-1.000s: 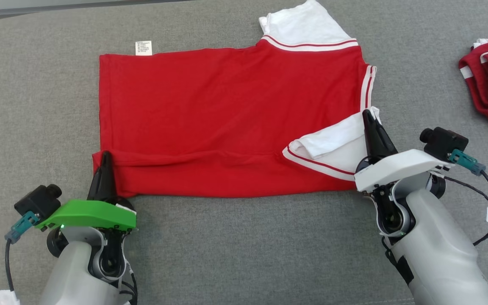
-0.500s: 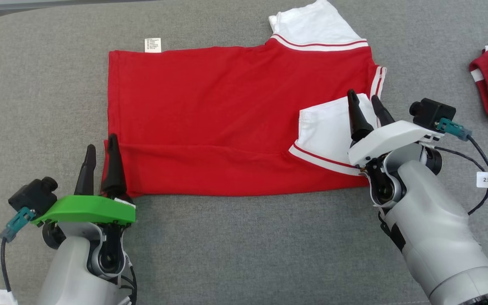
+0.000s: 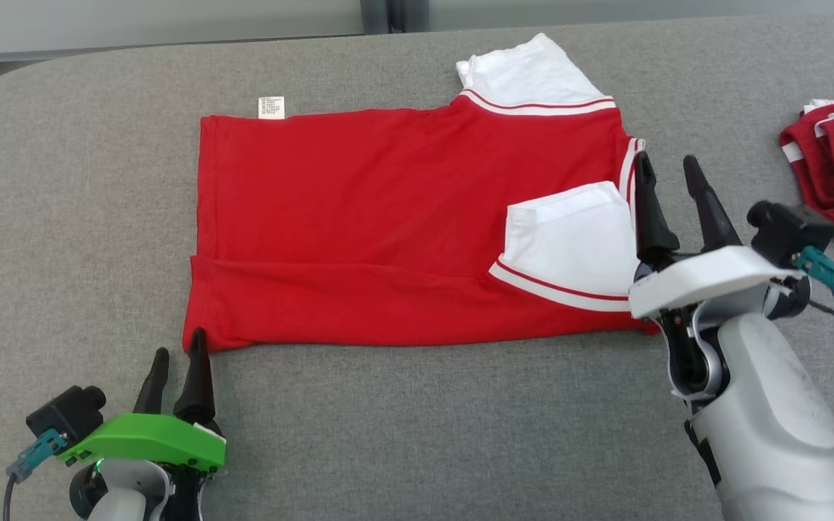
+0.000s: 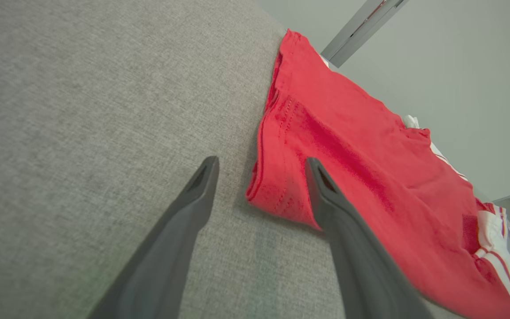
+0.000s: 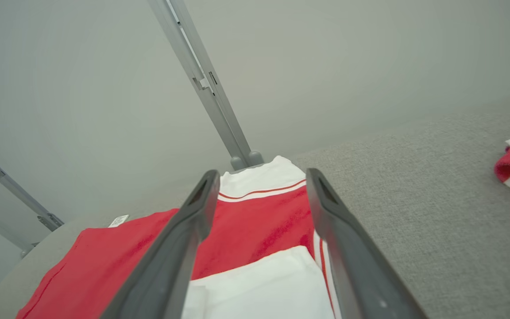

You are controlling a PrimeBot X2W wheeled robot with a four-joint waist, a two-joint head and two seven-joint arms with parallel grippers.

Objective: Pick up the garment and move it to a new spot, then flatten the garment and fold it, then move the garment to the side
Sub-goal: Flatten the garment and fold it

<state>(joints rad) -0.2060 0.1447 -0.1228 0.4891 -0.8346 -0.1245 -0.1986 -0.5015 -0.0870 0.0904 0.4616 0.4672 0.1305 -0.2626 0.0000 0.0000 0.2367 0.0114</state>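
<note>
Red garment point(image 3: 388, 217) flat on grey surface point(image 3: 402, 427), left gripper point(image 3: 180, 341) backed off its corner, right gripper point(image 3: 666, 156) beside white sleeve point(image 3: 569, 242), both jaws now open.

Garment point(image 3: 388, 217) red, white sleeves, red-white striped trim; surface point(image 3: 84, 217) grey.

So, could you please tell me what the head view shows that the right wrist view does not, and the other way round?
Head view: the left claw, open at the red shirt's near corner, and the shirt's whole outline on the grey table. Right wrist view: the wall's upper reach and a slanted side rail. Both: the shirt, its folded-in white sleeve, the open right claw and another red garment at the side.
</note>
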